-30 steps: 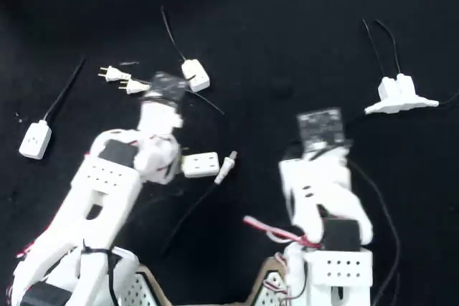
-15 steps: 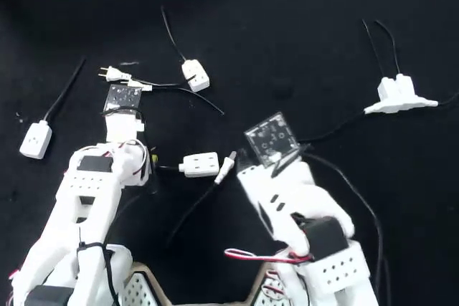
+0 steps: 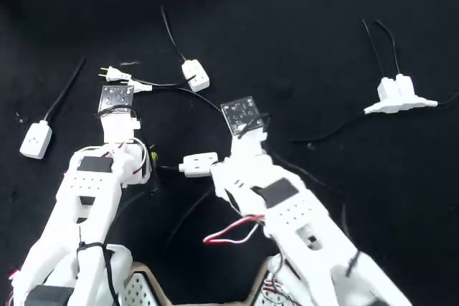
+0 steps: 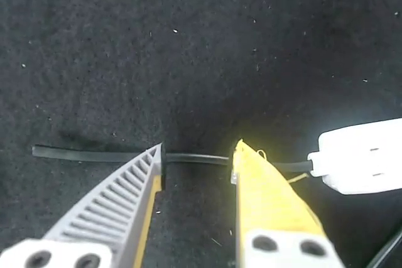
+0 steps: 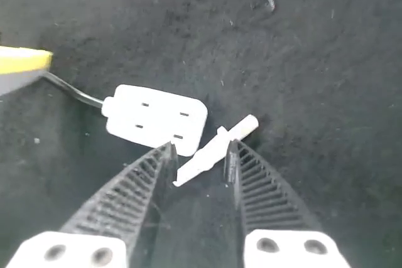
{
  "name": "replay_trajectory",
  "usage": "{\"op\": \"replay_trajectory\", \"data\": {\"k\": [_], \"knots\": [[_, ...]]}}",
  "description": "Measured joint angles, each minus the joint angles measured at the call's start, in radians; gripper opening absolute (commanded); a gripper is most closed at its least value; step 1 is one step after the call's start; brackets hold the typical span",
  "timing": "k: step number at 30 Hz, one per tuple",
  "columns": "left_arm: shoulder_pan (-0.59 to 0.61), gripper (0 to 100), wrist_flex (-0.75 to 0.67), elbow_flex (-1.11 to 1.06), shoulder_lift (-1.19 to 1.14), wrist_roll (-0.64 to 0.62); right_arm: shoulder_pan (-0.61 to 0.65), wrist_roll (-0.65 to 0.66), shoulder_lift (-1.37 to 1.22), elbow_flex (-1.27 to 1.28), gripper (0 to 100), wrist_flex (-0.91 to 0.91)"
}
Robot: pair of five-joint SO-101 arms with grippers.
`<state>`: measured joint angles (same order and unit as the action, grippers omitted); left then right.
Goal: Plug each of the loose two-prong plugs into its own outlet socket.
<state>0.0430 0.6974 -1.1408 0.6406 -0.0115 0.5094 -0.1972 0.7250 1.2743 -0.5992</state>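
Observation:
A white two-socket outlet (image 3: 199,164) lies mid-table with its black cable (image 4: 94,154) running off one end. My left gripper (image 4: 198,155) is open and low over the mat, its fingers straddling that cable close to the outlet (image 4: 367,162). A loose white plug (image 5: 235,131) lies slanted beside the outlet (image 5: 157,119). My right gripper (image 5: 200,149) is open around the plug's near end. Two more loose plugs (image 3: 111,73) (image 3: 140,87) lie at the back left, by another outlet (image 3: 195,75).
A further white outlet (image 3: 34,140) lies at the far left edge. At the back right a white power strip (image 3: 398,97) has plugs standing in it. Black cables trail across the dark mat (image 3: 301,48).
My right arm has swung left from the table's right side to the plug beside the middle outlet. My left arm shifted left early on and has since held still.

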Motion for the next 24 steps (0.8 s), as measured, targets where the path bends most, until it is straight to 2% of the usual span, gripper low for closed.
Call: {"op": "replay_trajectory", "data": {"k": [6, 10, 20, 24], "knots": [[0.0, 19, -0.002, 0.0, 0.0, 0.0, 0.002, -0.014, -0.16, -0.048, 12.7, 0.074], [0.0, 19, -0.052, -0.04, 0.0, 0.0, 0.002, -0.014, -0.21, -0.066, 12.7, 0.08], [0.0, 19, -0.109, -0.063, 0.0, 0.0, -0.008, -0.012, -0.219, -0.066, 12.7, 0.081], [0.0, 19, -0.109, -0.063, 0.0, 0.0, -0.051, 0.061, -0.219, -0.066, 12.7, 0.06]]}}
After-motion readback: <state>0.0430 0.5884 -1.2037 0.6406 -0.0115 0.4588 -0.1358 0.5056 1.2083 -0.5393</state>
